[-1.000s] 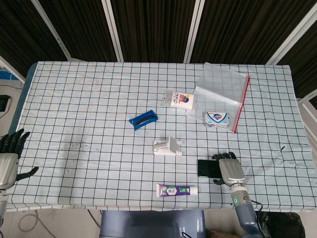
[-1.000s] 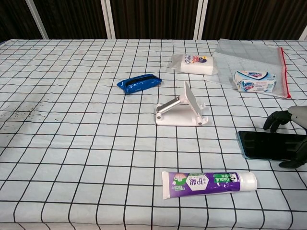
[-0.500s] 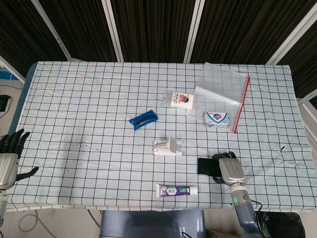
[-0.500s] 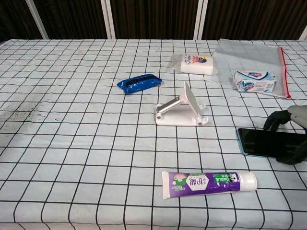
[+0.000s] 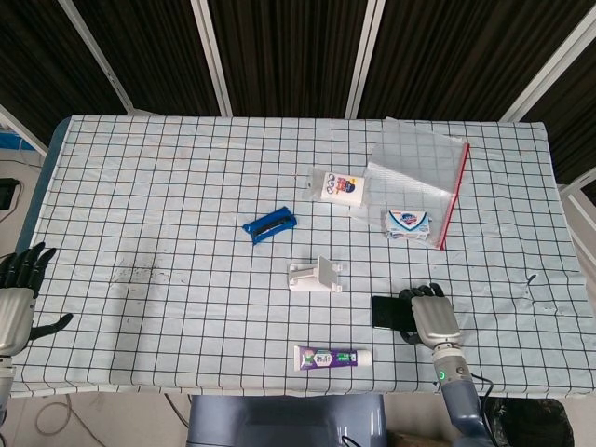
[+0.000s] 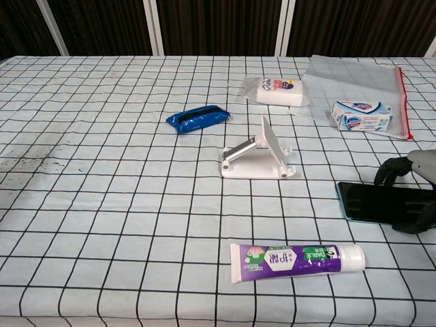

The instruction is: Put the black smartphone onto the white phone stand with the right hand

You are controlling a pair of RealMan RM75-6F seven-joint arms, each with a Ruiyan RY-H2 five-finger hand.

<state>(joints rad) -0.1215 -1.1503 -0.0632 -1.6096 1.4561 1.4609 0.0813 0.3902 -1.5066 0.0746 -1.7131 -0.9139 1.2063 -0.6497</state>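
Observation:
The black smartphone [image 5: 386,312] [image 6: 375,202] lies near the table's front right, right of the toothpaste. My right hand [image 5: 433,319] [image 6: 421,167] grips its right end, with fingers curled over the far edge and the thumb under the near edge. The white phone stand [image 5: 317,277] [image 6: 262,153] sits at mid-table, left of and beyond the phone, its backrest tilted up and nothing on it. My left hand [image 5: 19,289] hangs off the table's left edge with fingers spread and holds nothing.
A purple toothpaste tube [image 5: 332,358] [image 6: 296,259] lies near the front edge. A blue packet [image 5: 269,223] [image 6: 197,118] sits behind the stand. Farther back right are a white soap package [image 5: 340,186], a clear zip bag [image 5: 419,177] and a boxed soap [image 6: 361,114].
The right hand's fingers have closed tighter on the phone. The phone has shifted and tipped slightly in the grip. The left hand stays put.

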